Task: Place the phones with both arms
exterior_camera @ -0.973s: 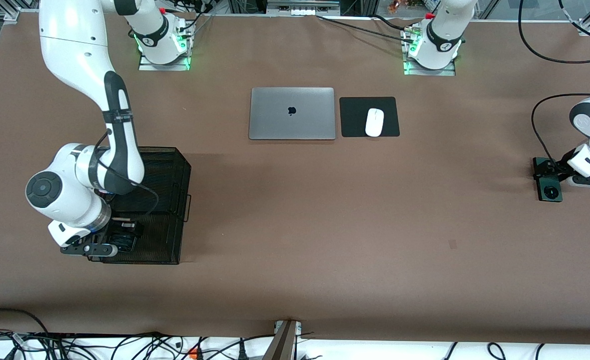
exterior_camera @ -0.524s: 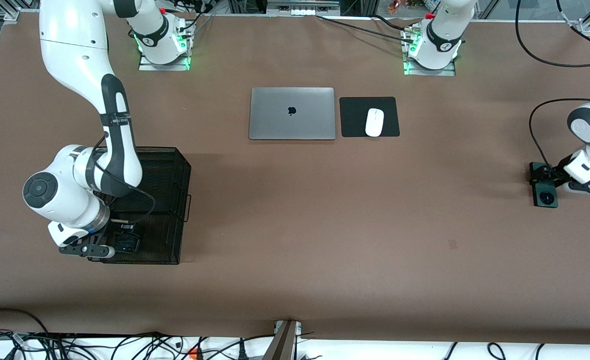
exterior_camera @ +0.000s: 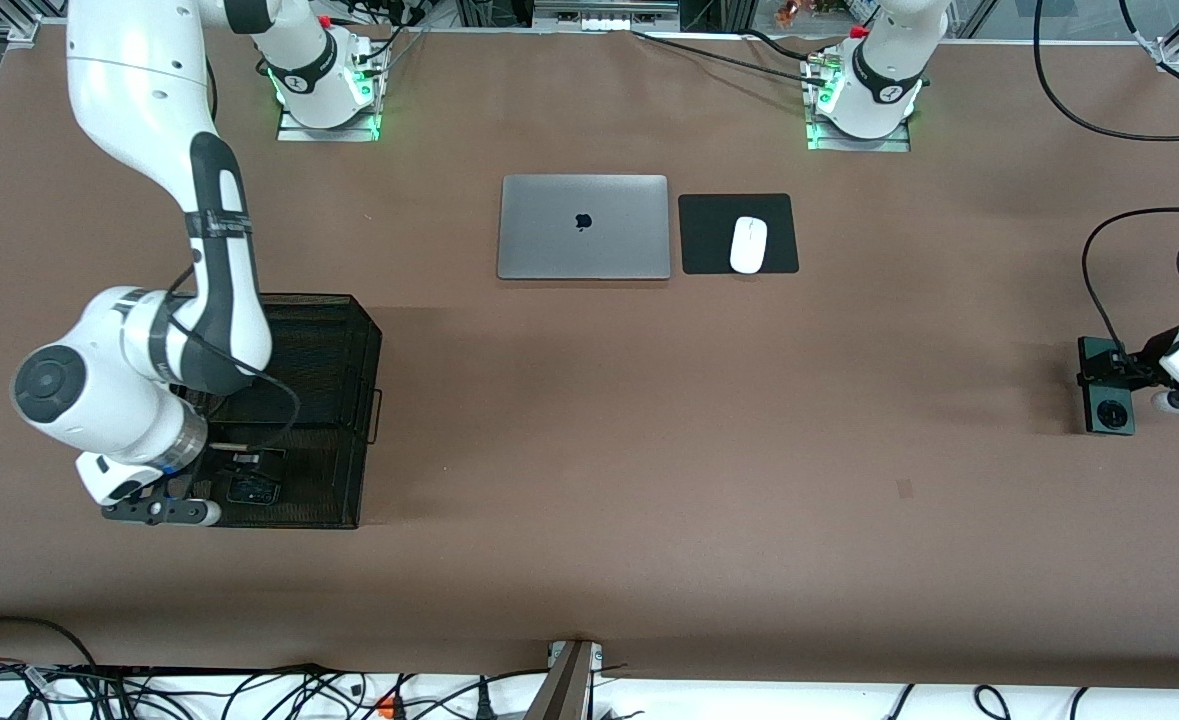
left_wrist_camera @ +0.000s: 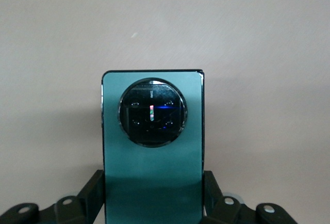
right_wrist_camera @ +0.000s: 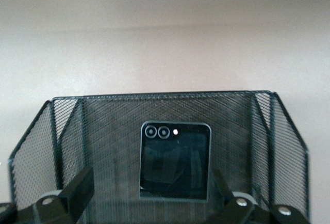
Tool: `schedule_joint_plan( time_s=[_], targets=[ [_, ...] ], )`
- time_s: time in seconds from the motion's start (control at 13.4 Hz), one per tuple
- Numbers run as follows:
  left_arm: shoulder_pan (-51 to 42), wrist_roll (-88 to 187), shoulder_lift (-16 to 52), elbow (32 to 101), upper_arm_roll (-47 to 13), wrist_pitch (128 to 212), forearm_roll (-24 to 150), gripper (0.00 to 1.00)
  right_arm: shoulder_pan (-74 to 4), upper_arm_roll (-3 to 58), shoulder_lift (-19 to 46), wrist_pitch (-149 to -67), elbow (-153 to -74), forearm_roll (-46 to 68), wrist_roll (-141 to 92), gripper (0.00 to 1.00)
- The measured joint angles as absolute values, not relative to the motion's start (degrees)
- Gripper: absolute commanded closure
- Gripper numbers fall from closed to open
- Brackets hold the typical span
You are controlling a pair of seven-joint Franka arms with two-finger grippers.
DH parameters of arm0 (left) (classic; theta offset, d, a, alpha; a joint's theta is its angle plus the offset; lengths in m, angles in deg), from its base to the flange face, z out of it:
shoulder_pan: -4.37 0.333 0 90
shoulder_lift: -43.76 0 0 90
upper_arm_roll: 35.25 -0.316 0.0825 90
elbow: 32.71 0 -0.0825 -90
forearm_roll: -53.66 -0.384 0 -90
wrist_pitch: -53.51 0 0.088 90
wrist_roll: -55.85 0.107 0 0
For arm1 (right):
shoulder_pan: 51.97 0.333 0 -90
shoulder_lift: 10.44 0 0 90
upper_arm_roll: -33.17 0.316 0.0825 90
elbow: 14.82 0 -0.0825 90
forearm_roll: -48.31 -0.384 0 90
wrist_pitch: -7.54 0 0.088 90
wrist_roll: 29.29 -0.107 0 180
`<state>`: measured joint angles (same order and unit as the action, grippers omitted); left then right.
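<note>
The dark green phone, with its round camera ring, is clamped between the fingers of my left gripper. In the front view this green phone hangs just over the table at the left arm's end, with the left gripper shut on it. A squarish black phone lies flat on the floor of the black mesh basket. My right gripper is open above it, with a finger on each side and clear of it. The front view shows the black phone beside the right gripper.
The mesh basket stands at the right arm's end of the table. A shut silver laptop and a white mouse on a black pad lie nearer the robots' bases. Cables run along the table's front edge.
My right gripper has opened, let go of the black phone in the basket and drawn back from it. The left arm has carried the green phone closer to the front camera.
</note>
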<state>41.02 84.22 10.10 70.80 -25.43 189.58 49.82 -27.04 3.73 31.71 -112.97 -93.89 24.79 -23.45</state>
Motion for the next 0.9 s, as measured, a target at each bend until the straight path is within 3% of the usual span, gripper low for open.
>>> schedule_joint_plan(
  time_s=[0.45,0.67,0.9],
  targets=[
    [21.8,55.7,9.9,69.1,-25.0,189.5,49.8,1.00,-26.7,0.1,23.8,-90.1,-87.1,25.3,-25.5,0.02],
    [11.0,41.9,8.9,67.6,-24.9,189.4,49.8,1.00,-24.0,0.1,19.0,-84.7,-87.2,28.3,-32.7,0.01],
    [0.8,29.1,8.0,67.0,-24.8,189.4,49.8,1.00,-20.4,0.2,18.5,-84.9,-87.7,30.8,-37.0,0.01]
  ],
)
